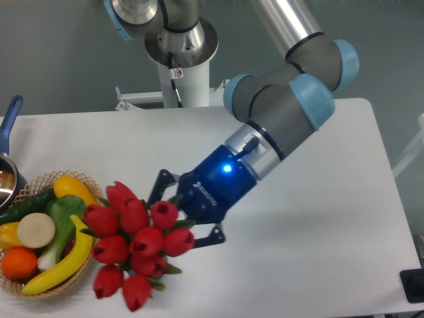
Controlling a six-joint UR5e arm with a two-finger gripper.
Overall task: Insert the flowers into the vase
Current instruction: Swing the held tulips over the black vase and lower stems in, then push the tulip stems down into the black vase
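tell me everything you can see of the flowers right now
The flowers are a bunch of about ten glossy red tulip heads, artificial-looking, with bits of green leaf showing between them. The gripper is shut on their stem end, holding them off the table, with the heads pointing up toward the camera. They overlap the basket edge in view and hide the vase.

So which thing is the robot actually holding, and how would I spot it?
Follow the big grey arm down to its gripper high above the table. The flowers in it are a tied bunch of red tulips, beside the wicker basket of plastic fruit. Nothing else there is a cluster of red buds with green leaves.
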